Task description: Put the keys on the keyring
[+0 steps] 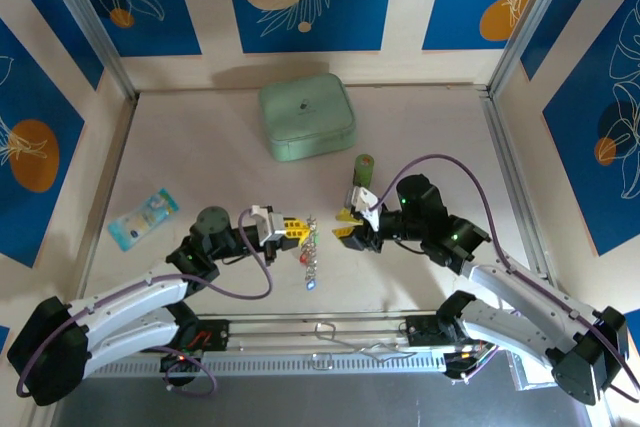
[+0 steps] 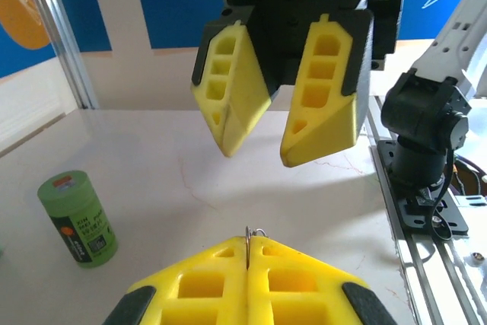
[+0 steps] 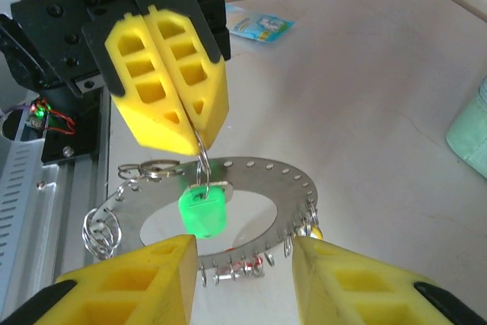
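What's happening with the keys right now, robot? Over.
Left gripper shut on keyring, green key hanging below. Right gripper open, facing it. Nothing blocking.

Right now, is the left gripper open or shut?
Shut: on the left gripper the yellow fingers meet with no gap, pinching a wire loop from which the green key hangs.

Pale tabletop (image 1: 200,167), cream walls (image 1: 210,7) with blue leaf-print panels (image 1: 340,27), aluminium corner posts (image 1: 90,27)
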Tool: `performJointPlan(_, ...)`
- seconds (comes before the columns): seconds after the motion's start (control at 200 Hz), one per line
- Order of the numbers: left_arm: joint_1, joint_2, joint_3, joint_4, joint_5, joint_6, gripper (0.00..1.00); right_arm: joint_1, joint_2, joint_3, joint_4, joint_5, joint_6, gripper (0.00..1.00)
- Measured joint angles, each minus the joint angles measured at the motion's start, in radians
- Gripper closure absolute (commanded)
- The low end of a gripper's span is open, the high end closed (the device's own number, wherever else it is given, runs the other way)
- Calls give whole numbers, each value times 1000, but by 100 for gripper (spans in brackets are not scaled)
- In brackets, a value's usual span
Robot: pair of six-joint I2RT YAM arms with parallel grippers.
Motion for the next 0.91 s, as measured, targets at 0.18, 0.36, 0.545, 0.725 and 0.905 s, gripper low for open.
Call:
performJointPlan(0.18,0,0,-19,18,45,47,100,18,3,0,-36,-63,-36,67)
performJointPlan(0.36,0,0,-21,19,78,72,100,55,45,5,-38,-87,-47,65)
performJointPlan(0.545,0,0,-21,27,93,74,100,85,95,16,-14,-85,-44,69)
performJointPlan(0.725,0,0,-21,32,98,74,100,86,109,27,13,-86,-32,79)
performJointPlan(0.905,0,0,-21,35,98,75,100,90,124,29,34,-90,-24,82)
